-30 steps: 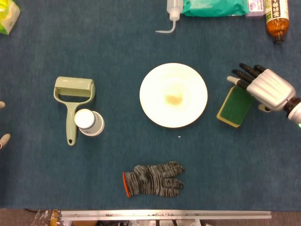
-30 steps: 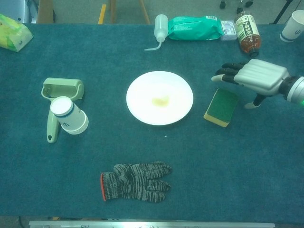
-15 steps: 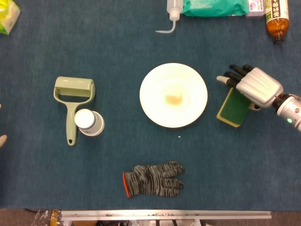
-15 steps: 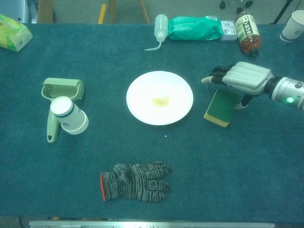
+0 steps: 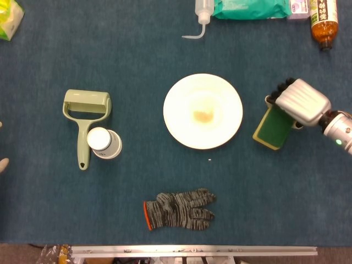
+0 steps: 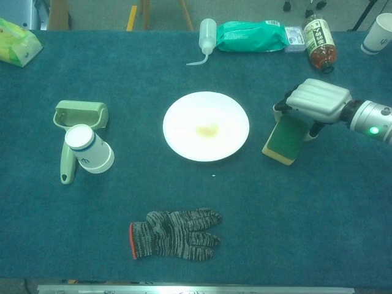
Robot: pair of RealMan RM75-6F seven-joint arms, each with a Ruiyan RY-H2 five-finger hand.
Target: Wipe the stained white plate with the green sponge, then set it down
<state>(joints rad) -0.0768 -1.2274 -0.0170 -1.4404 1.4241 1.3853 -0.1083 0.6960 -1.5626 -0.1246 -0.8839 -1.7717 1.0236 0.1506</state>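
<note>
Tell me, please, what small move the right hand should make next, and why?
Probably close the fingers fully on the sponge and lift it. The right hand sits over the sponge's far end with fingers curled down around it, yet the sponge seems to lie flat on the table, and the plate beside it shows its yellowish stain unwiped.

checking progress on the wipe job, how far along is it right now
Nothing is finished: the white plate shows its yellowish stain in the middle. In hand: the right hand is curled over the far end of the green sponge, which lies on the table. Left: lifting it, wiping, setting it down.
</note>
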